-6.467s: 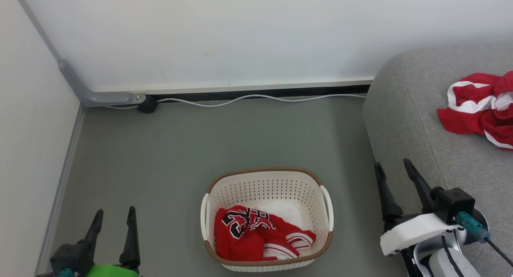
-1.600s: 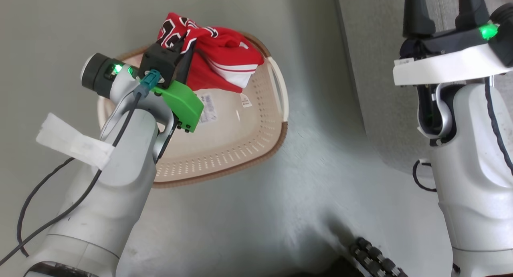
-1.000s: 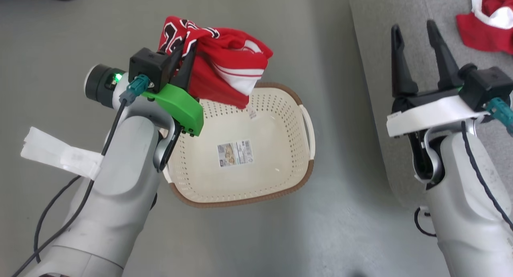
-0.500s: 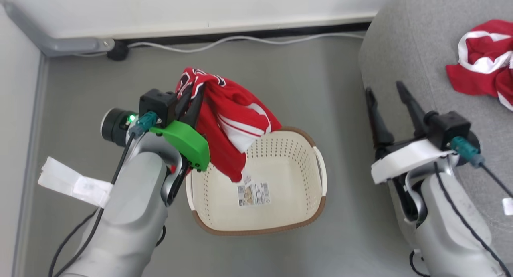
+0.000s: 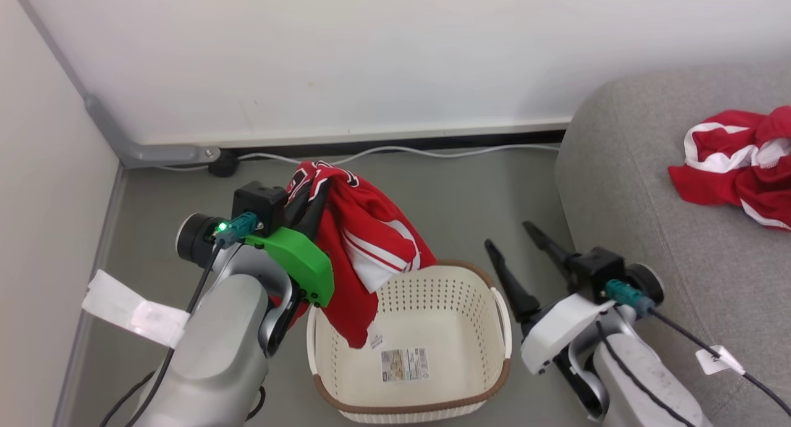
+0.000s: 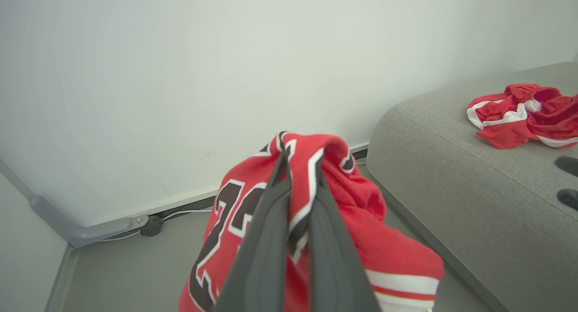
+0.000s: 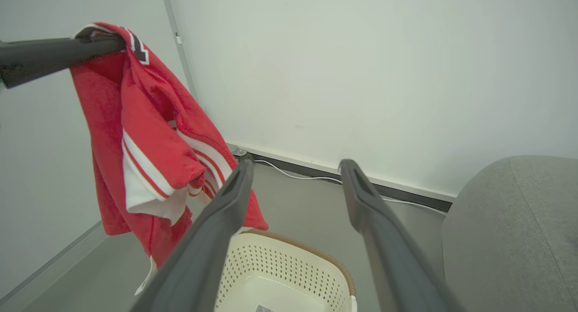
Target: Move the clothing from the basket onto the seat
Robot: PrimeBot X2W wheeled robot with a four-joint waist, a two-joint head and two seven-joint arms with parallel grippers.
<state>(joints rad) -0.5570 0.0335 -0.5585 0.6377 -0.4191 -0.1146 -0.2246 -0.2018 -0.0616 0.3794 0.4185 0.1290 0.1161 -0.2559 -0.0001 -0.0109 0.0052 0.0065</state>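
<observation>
One jersey [image 5: 364, 241] hangs above the basket [image 5: 411, 408], pinched tight in the left tool [image 5: 314, 186]; the striped garment [image 5: 735, 161] lies on the sofa [image 5: 618, 198]. Right tool [image 5: 507, 233] stands spread and empty, between basket and sofa.

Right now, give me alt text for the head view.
The left gripper holds a red numbered jersey lifted above the cream basket, which has no clothing inside. The right gripper hangs open beside the grey sofa, where a red white-striped garment lies.

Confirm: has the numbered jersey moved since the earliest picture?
Yes. The jersey rose out of the basket and hangs from the left gripper above its left rim.
</observation>
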